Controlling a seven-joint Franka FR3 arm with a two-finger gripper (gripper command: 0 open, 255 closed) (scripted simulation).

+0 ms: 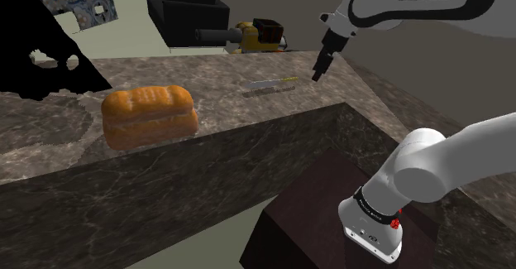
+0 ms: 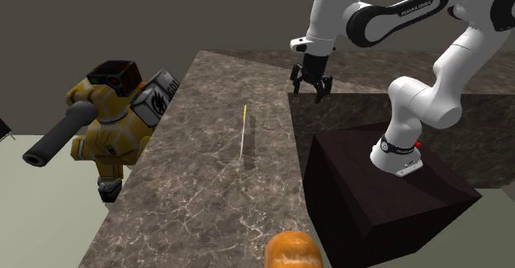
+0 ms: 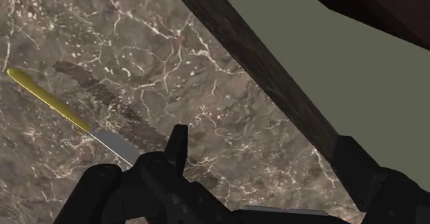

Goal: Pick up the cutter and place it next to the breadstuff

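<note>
The cutter [image 1: 271, 84] was a slim knife with a yellow handle and a grey blade. It lay flat on the dark marbled counter [image 1: 215, 93], a little right of the shoulder view's centre and well apart from the orange-brown loaf [image 1: 150, 116] at centre left. The white arm reached in from the upper right. Its black gripper [image 1: 317, 75] hung over the counter just right of the knife, pointing down, fingers spread apart and clasping nothing. A yellow toy figure [image 1: 256, 34] stood beyond the counter's far edge.

Loaf [image 2: 293, 252] cut by edge, knife [image 3: 65, 112] blade partly behind gripper [image 3: 265, 154]
</note>
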